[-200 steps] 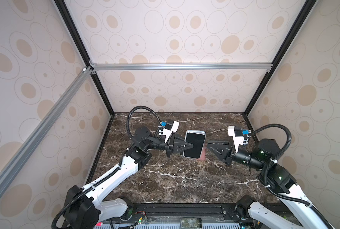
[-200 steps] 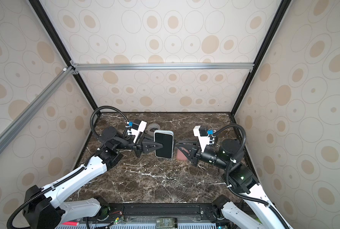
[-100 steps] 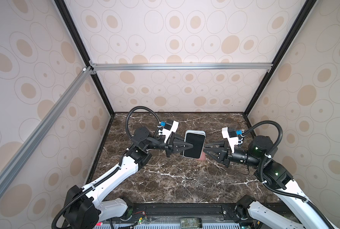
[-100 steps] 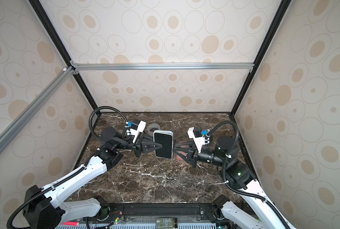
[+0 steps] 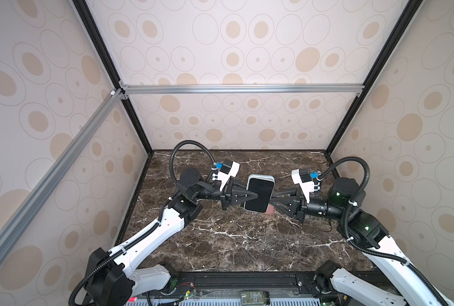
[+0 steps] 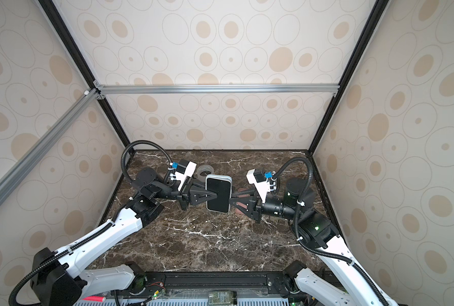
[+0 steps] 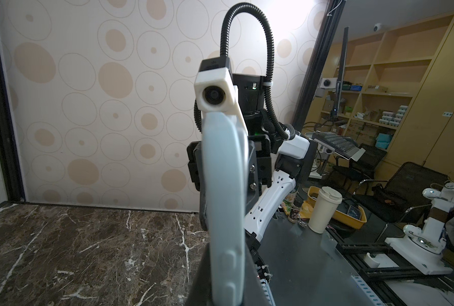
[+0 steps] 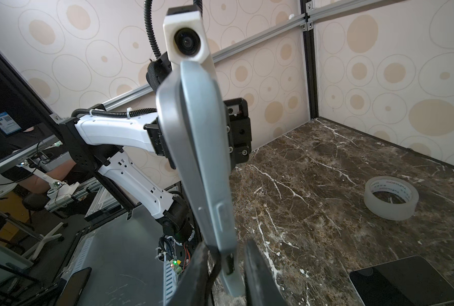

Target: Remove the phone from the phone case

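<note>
Left pincer (image 5: 256,196) is clamping the phone's (image 5: 260,189) left long edge; right pincer (image 5: 271,200), partly open, is straddling its right edge

Pink item (image 5: 270,210) is largely hidden behind the phone case (image 5: 262,177) (identity undetermined). Tape roll (image 6: 202,167) is partly covered. Dark slab (image 8: 403,280) is cut by the frame edge. Right gripper (image 8: 227,254) contact with the case is indeterminate.

A robotics lab: aluminium-framed test booth (image 5: 241,88) with marble tabletop (image 5: 234,238); beyond it, stocked shelves (image 7: 384,87), an office chair (image 7: 411,182), another robot arm (image 7: 432,227).
</note>
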You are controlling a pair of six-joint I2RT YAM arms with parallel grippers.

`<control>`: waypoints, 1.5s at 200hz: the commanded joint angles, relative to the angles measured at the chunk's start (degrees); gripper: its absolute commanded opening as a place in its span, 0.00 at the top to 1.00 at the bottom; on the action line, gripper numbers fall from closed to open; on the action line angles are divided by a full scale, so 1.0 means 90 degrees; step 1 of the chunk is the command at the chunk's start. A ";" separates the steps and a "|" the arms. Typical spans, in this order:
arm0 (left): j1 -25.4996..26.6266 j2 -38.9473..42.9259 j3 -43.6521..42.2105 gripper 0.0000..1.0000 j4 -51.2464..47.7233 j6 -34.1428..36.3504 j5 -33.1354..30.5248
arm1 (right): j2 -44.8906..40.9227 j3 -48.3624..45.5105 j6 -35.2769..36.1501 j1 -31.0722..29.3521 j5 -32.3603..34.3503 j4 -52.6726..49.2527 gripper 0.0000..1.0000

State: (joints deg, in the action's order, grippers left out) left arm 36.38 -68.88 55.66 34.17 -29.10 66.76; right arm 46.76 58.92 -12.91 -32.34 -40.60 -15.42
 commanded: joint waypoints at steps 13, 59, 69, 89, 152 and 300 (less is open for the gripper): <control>0.0021 0.0154 0.0329 1.00 0.0421 0.0032 0.0272 | 0.0031 0.0133 0.0135 -0.0027 0.0547 -0.0263 0.76; 0.0023 0.0163 0.0319 1.00 0.0392 0.0078 0.0259 | -0.0285 -0.0124 0.0077 -0.0023 0.0277 0.0367 0.76; 0.0020 0.0154 0.0310 1.00 0.0392 0.0088 0.0246 | -0.0369 -0.0163 0.0060 -0.0019 0.0085 0.0521 0.75; 0.0022 0.0145 0.0315 1.00 0.0412 0.0079 0.0255 | -0.0548 -0.0247 0.0023 -0.0021 0.0073 0.0771 0.74; 0.0062 0.0105 0.0300 1.00 0.0471 0.0009 0.0331 | -0.0406 -0.0064 -0.0060 -0.0021 0.0171 0.0618 0.74; 0.0219 -0.0039 0.0465 1.00 0.0187 0.0197 0.0568 | 0.0344 0.0421 0.0175 -0.0028 0.0861 -0.0611 0.75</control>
State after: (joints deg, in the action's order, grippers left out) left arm 36.69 -69.21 56.21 33.71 -28.60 68.71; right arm 47.03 61.47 -12.82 -32.67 -37.04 -16.60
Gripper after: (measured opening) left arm 0.120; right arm 0.252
